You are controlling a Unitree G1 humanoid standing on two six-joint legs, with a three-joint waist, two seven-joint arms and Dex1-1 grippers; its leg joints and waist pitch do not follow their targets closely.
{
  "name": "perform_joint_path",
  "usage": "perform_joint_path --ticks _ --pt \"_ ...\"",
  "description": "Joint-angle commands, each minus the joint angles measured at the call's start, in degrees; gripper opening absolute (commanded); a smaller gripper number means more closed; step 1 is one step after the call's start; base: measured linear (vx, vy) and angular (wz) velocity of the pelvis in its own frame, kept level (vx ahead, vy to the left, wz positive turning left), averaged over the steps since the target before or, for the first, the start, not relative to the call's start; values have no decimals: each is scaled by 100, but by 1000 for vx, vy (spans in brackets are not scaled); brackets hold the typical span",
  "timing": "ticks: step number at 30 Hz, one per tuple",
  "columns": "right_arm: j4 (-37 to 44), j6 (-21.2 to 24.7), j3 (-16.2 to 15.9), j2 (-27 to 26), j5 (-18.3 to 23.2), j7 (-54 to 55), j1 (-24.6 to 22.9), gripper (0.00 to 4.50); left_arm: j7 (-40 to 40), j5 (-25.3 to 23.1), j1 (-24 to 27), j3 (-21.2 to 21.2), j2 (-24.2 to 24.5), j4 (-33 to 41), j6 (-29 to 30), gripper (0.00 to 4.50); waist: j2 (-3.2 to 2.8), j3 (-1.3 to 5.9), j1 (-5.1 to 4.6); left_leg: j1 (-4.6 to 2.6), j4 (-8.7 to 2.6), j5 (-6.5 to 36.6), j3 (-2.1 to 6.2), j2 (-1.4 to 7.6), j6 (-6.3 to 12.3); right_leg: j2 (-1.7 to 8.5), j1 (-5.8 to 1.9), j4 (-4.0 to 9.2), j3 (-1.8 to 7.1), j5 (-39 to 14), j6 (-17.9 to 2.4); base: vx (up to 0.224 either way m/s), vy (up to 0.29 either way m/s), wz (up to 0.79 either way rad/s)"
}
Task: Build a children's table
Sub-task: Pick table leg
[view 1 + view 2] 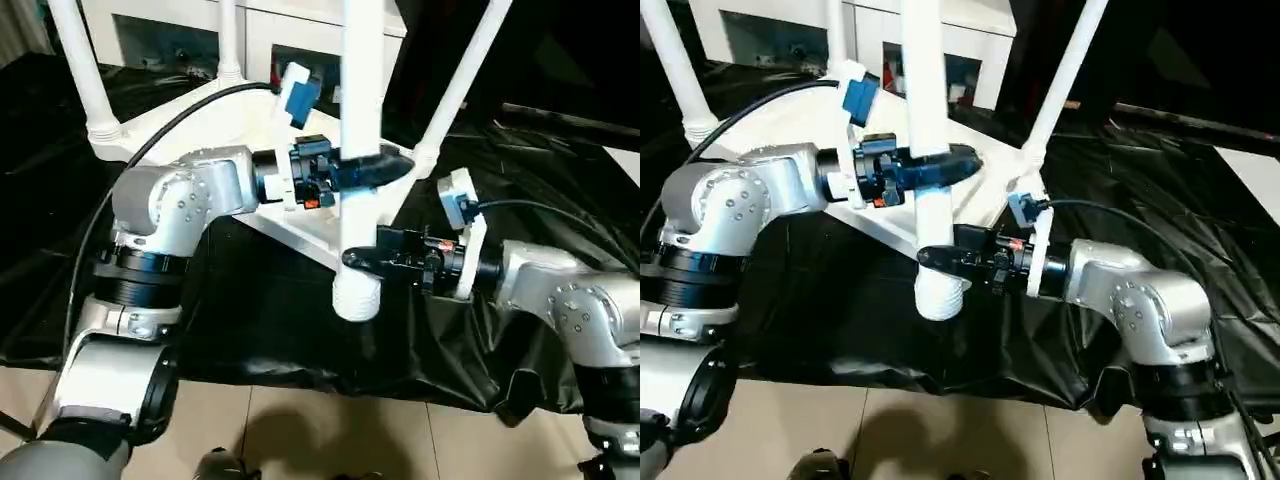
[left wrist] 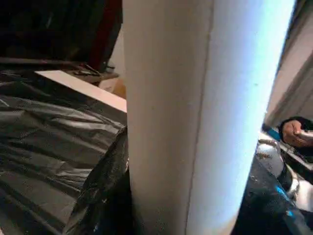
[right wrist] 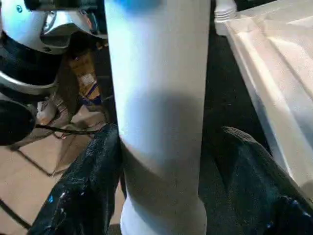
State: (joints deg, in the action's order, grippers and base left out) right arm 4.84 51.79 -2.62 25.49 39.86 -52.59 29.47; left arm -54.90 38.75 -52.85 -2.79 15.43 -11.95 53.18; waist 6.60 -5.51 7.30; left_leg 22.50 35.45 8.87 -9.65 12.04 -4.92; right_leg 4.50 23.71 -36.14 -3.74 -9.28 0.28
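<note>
The left gripper (image 1: pixel 385 168) is clamped on a loose white leg (image 1: pixel 360 130), gripping it partway up, while the right gripper (image 1: pixel 362 260) closes on the same leg lower down, just above its ribbed bottom end (image 1: pixel 357 298). The leg stands upright, its long axis vertical, ribbed end pointing down at the near corner of the children's table (image 1: pixel 300 225). That table lies upside down on the black cloth (image 1: pixel 250 320), just behind both grippers, with three fitted legs (image 1: pixel 85 70) rising from its corner sockets and splaying outward. No readable writing appears on the parts. A person's hand (image 2: pixel 295 133) shows in the left wrist view.
</note>
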Motion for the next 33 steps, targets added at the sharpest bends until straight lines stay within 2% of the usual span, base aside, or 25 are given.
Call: perform_joint_path --ticks 1,14,15,20,21,24,25,33 --pt "-120 50 -55 137 -60 -105 76 302 -168 47 -66 -207 -56 258 11 184 -65 508 11 -131 -469 1369 12 106 -400 372 -277 453 211 -1910 -822 0 0 0" --pt "-143 28 -444 315 -143 -584 175 302 -298 35 -52 -287 -22 320 16 184 -48 503 62 -129 -471 1368 13 111 -397 371 -270 459 212 -2006 -771 0 0 0" --pt "-151 26 -456 316 -142 -599 180 284 -306 39 -51 -294 -20 330 22 184 -63 501 68 -140 -471 1384 14 114 -401 374 -261 461 214 -2012 -782 0 0 0" --pt "-195 0 -530 341 -141 -682 193 253 -342 31 -40 -320 -24 366 40 184 -60 502 75 -132 -472 1389 14 110 -399 367 -266 457 211 -1967 -794 0 0 0" --pt "-201 -5 -534 339 -136 -686 191 227 -349 36 -39 -321 -25 372 46 184 -59 499 74 -130 -475 1411 17 110 -399 367 -269 458 210 -2002 -786 0 0 0" --pt "-218 -26 -527 316 -164 -701 186 217 -362 38 -34 -336 -23 386 55 184 -63 498 74 -130 -474 1444 19 110 -404 372 -266 468 209 -2082 -760 0 0 0" --pt "-233 -43 -521 301 -180 -703 185 200 -390 44 -27 -362 -18 409 74 183 -68 500 73 -135 -474 1435 21 112 -406 370 -263 466 211 -2055 -765 0 0 0" --pt "-257 -92 -480 255 -176 -732 163 193 -420 9 3 -437 -49 443 50 183 -69 513 76 -130 -469 1398 16 109 -406 368 -276 450 211 -1901 -836 0 0 0"
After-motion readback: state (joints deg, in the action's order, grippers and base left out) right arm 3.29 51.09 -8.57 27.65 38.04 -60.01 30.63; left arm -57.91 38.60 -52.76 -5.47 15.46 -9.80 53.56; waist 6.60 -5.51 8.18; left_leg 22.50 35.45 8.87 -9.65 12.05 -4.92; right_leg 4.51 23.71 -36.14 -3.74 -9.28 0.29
